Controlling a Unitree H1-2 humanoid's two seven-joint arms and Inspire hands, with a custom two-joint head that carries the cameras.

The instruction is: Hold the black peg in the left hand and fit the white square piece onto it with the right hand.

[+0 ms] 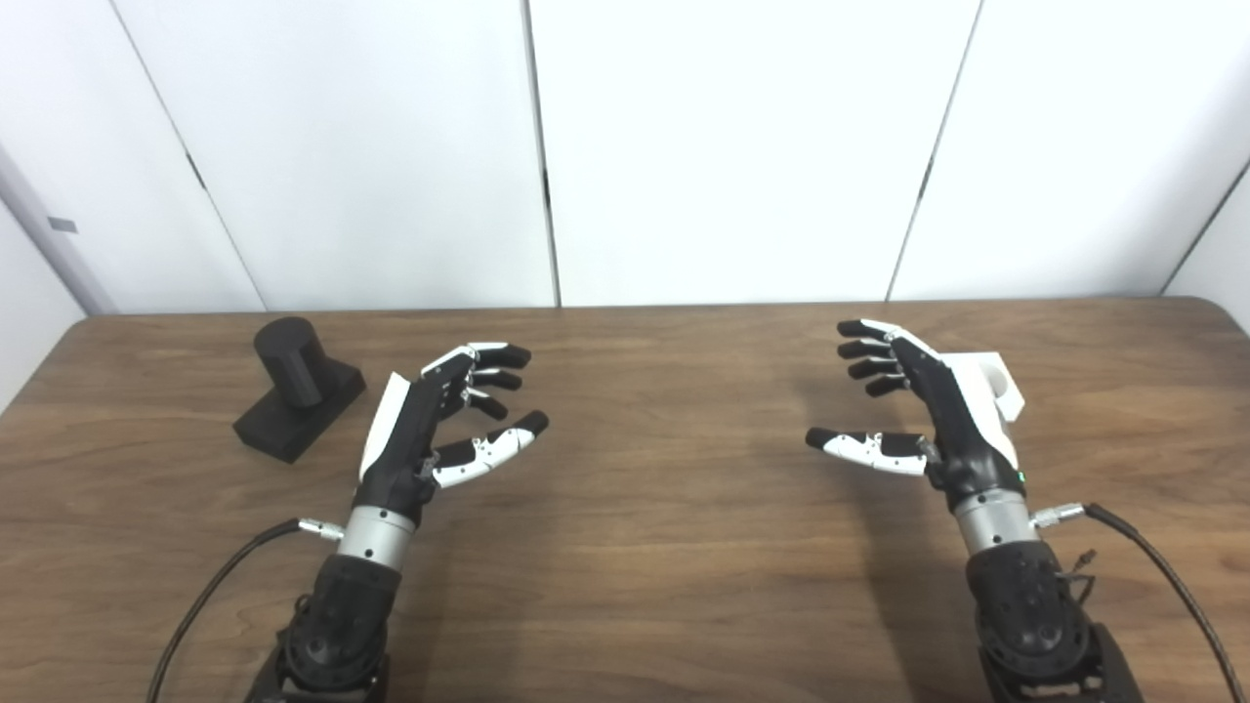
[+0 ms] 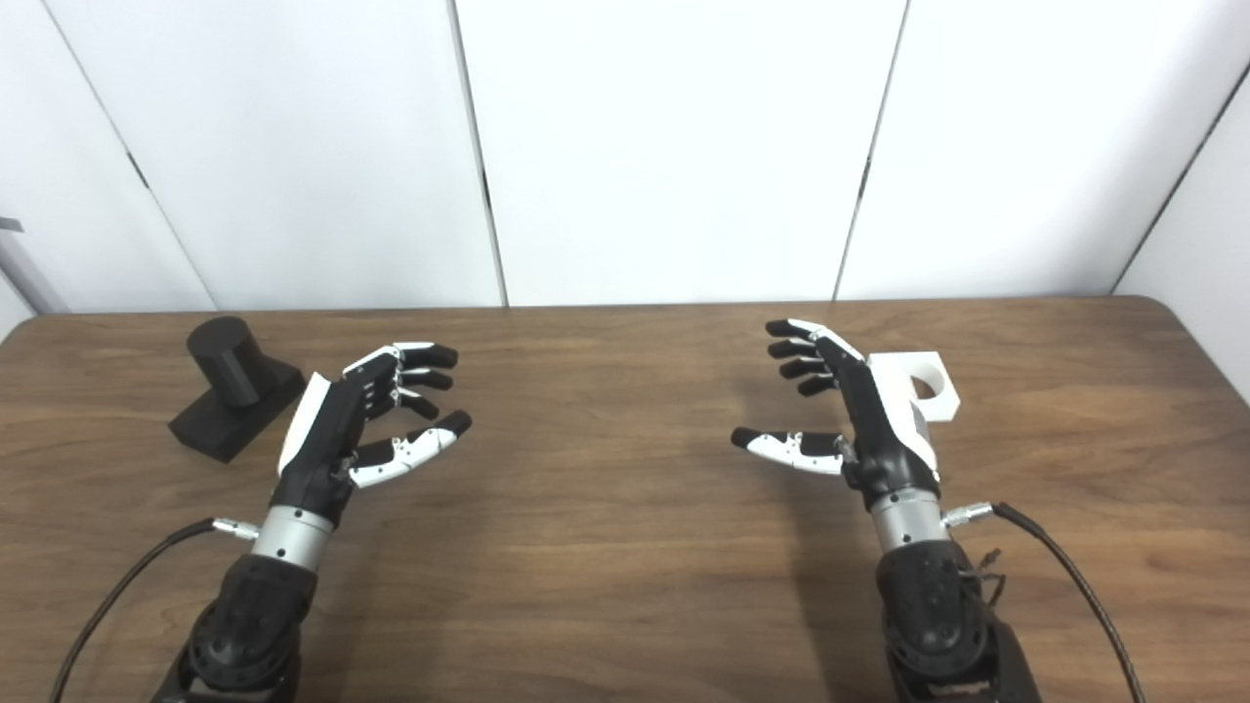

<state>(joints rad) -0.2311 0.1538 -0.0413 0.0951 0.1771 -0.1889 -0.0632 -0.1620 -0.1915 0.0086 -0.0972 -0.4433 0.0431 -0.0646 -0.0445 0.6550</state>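
The black peg [image 1: 295,388], a short cylinder on a flat square base, rests on the wooden table [image 1: 645,488] at the far left. My left hand [image 1: 430,420] hovers just right of it, open, fingers spread, holding nothing. The white square piece [image 2: 923,386] with a round hole lies on the table at the right, partly hidden behind my right hand [image 2: 850,410]. That hand is open too, palm turned toward the centre, thumb pointing left, apart from the piece.
White wall panels [image 1: 723,146] rise behind the table's far edge. Black cables [image 1: 210,586] trail from both wrists toward the near edge. Bare wood lies between the two hands.
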